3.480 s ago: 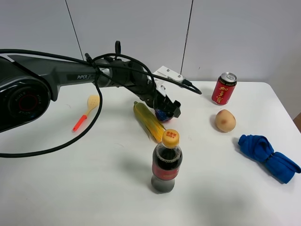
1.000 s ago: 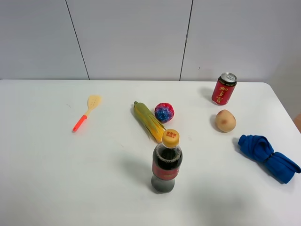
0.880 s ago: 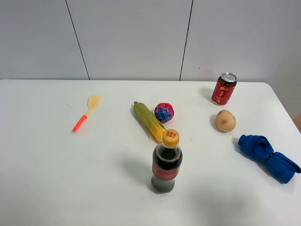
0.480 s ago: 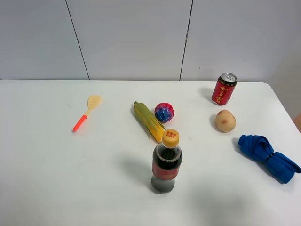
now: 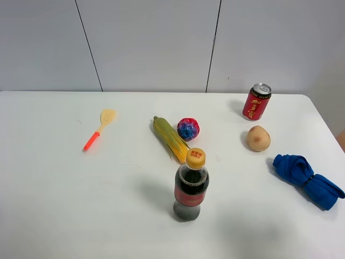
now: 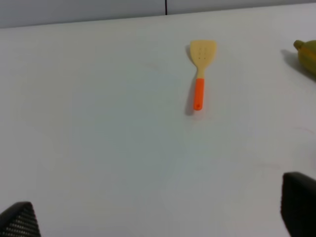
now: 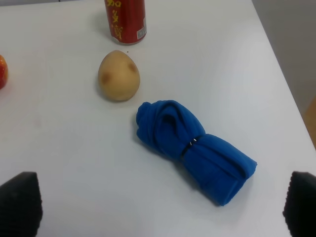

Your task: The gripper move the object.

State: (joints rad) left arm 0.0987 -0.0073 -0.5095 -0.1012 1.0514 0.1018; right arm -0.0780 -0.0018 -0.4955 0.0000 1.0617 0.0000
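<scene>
The ball (image 5: 188, 129), mottled red-pink and sparkly blue, rests on the white table (image 5: 81, 205) right beside the far end of a yellow corn cob (image 5: 170, 139). No arm or gripper shows in the exterior high view. In the left wrist view my left gripper (image 6: 158, 219) is open and empty, with only its black fingertips (image 6: 298, 210) showing at the frame's corners above bare table. In the right wrist view my right gripper (image 7: 160, 205) is open and empty. A red sliver of the ball (image 7: 2, 71) shows at that view's edge.
A cola bottle (image 5: 191, 185) stands in front of the corn. A red can (image 5: 256, 101), a tan potato (image 5: 258, 138) and a bundled blue cloth (image 5: 307, 179) lie at the right. An orange-handled spatula (image 5: 98, 129) lies at the left and also shows in the left wrist view (image 6: 200, 74).
3.5 s ago my left arm reached over the table with its gripper at the ball. It has since withdrawn out of the exterior view. The ball lies beside the corn; nothing moved in the last second.
</scene>
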